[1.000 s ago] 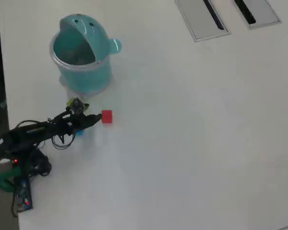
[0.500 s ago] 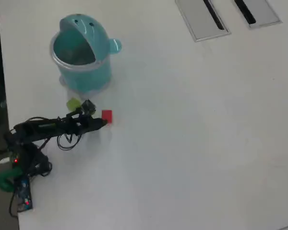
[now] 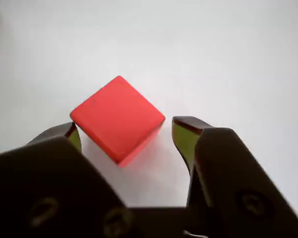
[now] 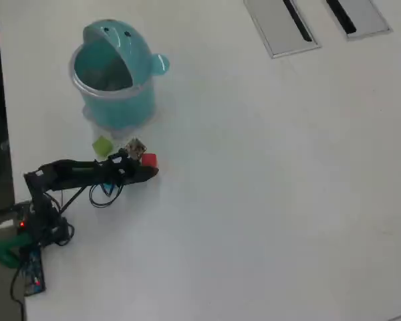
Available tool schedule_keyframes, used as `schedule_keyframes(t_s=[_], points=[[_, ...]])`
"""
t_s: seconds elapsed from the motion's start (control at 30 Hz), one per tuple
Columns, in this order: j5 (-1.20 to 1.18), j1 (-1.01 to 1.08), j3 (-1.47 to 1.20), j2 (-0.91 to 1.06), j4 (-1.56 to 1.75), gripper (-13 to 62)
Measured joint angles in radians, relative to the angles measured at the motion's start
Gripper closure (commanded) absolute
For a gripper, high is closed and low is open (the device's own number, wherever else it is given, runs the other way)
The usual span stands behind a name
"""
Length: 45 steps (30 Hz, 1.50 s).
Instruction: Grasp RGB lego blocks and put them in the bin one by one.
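The red block (image 3: pixel 116 116) rests on the white table, corner-on between my two fingertips, with a gap showing on each side. My gripper (image 3: pixel 129 129) is open around it. From overhead, the gripper (image 4: pixel 150 167) reaches right from the arm's base and partly covers the red block (image 4: pixel 149 158). A yellowish green block (image 4: pixel 101 146) lies just left of the gripper, near the foot of the bin. The teal whale-like bin (image 4: pixel 120 107) stands upright behind both blocks, its opening facing up.
Two flat grey panels (image 4: pixel 281 27) (image 4: pixel 361 17) with black slots sit at the table's far right. The arm's base and wires (image 4: pixel 33 227) occupy the near left corner by the table edge. White tabletop (image 4: pixel 267 200) stretches to the right.
The arm has stretched out to the right, bringing the gripper over the red block. The green block, partly covered earlier, now shows more clearly beside the arm.
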<state>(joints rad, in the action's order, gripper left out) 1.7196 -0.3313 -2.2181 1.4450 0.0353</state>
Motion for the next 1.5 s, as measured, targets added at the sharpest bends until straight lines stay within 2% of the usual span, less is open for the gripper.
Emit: schedule_keyframes(t_s=[0.37,0.73,1.0,1.5], points=[[0.000,0.018,0.114,-0.169,0.087,16.8],[-0.069,0.017,0.130,-0.175,0.114,29.9],[-0.138,-0.017,0.129,-0.057,0.114,29.9],[-0.141,-0.051,0.126,0.282,0.044,29.9]])
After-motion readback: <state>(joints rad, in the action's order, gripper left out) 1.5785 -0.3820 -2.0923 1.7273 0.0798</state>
